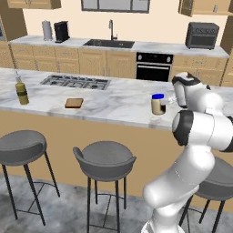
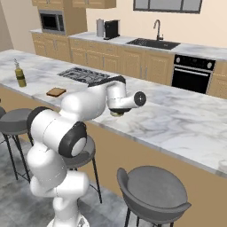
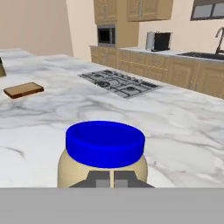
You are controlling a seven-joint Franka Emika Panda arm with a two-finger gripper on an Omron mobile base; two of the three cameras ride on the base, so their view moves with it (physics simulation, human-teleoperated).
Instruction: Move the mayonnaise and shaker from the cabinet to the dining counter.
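While mayonnaise (image 1: 158, 104) stands on dining counter (image 1: 113, 102) | bottle (image 1: 21, 91), board (image 1: 73, 103) well apart

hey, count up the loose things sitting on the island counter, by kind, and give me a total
Jars: 1, the mayonnaise
Bottles: 1, olive-green
Bread slices: 1
Total: 3

The mayonnaise (image 3: 105, 151) stood upright on the marble bench (image 3: 183, 131), just ahead of the end effector (image 3: 113, 178), whose fingertips (image 3: 101, 179) sat pressed together. A cooktop (image 3: 119, 83) lay beyond.
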